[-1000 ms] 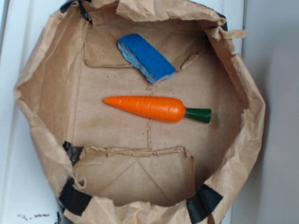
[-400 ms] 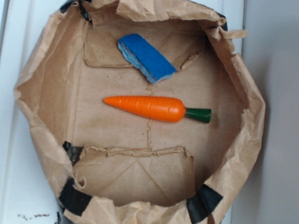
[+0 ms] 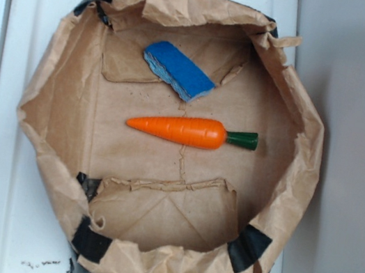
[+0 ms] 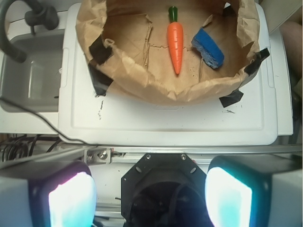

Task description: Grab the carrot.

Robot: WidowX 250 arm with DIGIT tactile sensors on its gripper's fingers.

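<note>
Inside the paper bag (image 3: 46,105), the carrot (image 3: 183,130) lies unmoved since before.

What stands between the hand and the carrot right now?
The near wall of the paper bag rises between the open hand and the carrot, so the hand would likely need to go over it. Inside the bag, the blue sponge lies beside the carrot, apart from it, not across the path.

We see the gripper (image 4: 142,196) cropped by the wrist view's bottom edge, fingertips blurred and glowing, paper bag (image 4: 142,78) far rim cut off above, sink (image 4: 28,71) partly out of frame.
</note>
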